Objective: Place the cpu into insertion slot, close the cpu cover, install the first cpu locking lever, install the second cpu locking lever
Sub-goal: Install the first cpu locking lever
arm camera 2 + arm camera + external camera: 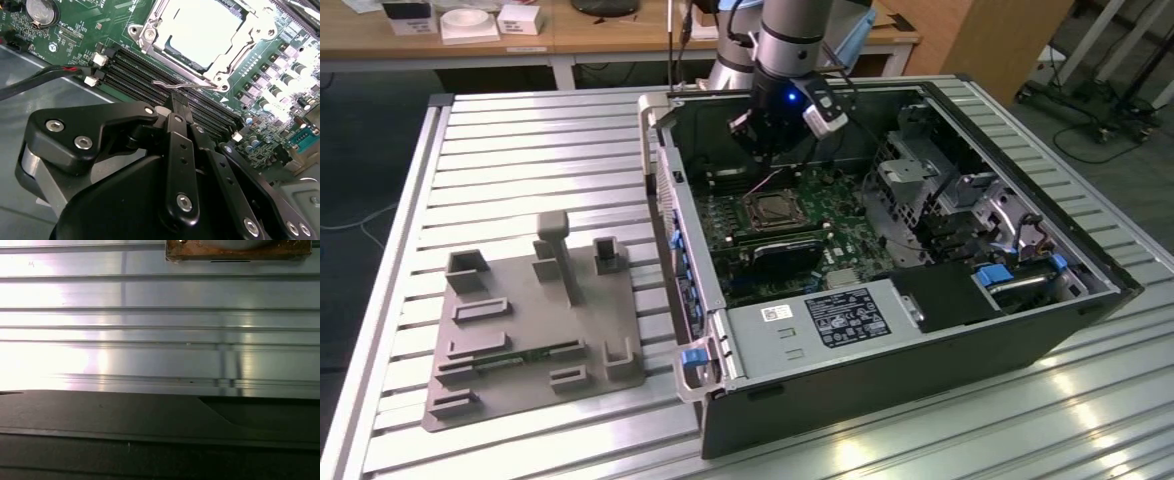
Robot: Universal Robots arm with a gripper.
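Nearest your second wrist camera, your hand [178, 102] is drawn narrow, its black fingertips together, poised over the green motherboard [75, 40]. Just past the tips, a thin wire locking lever [187, 85] stands raised from the socket's corner, out over the long black memory slots [142, 75]; you cannot tell whether tips and wire touch. Beyond it the cpu [200, 25] sits in place, bright metal top up, with the cpu cover [192, 67] down around it.

In the exterior view, the open computer case [894, 380] lies on its side on your slatted metal counter [520, 140], with a grey fixture plate [534, 330] well apart on the exterior view's left. Deeper inside the case, the insertion slot [753, 210] shows near the board's middle, and the hand hangs just behind it on the arm [787, 40].

In the first wrist view, a dark edge [100, 430] fronts the counter's bright slats.
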